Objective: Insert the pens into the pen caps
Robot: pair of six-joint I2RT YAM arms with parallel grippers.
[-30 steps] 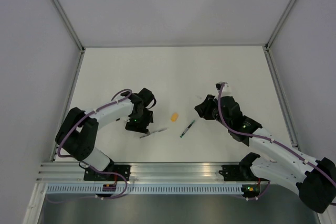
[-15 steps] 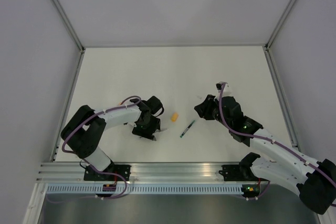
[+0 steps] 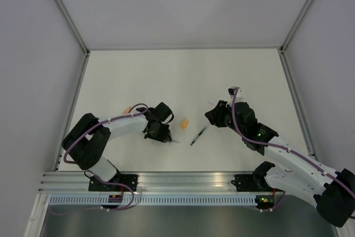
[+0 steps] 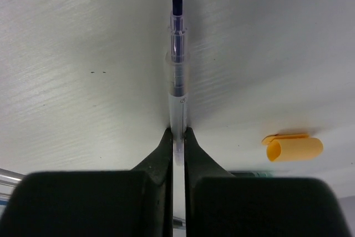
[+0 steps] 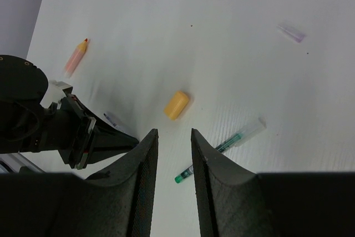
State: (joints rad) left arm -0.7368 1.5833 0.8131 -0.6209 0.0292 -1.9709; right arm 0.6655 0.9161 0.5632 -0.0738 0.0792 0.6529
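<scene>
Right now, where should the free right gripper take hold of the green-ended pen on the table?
Probably mid-barrel, with the right gripper coming straight down, jaws across it. The green-ended pen lies flat and diagonal on the table, nothing touching its long sides.

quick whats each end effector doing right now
Left end effector: closed on the grey-silver pen.
Right end effector: open, holding nothing.

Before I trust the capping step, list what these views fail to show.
- Held pen: its rear end, left wrist view, hidden inside the left gripper.
- Pale cap: blurred in right wrist view; not made out in top view.
- Green pen: left wrist view, mostly hidden behind the gripper body.
</scene>
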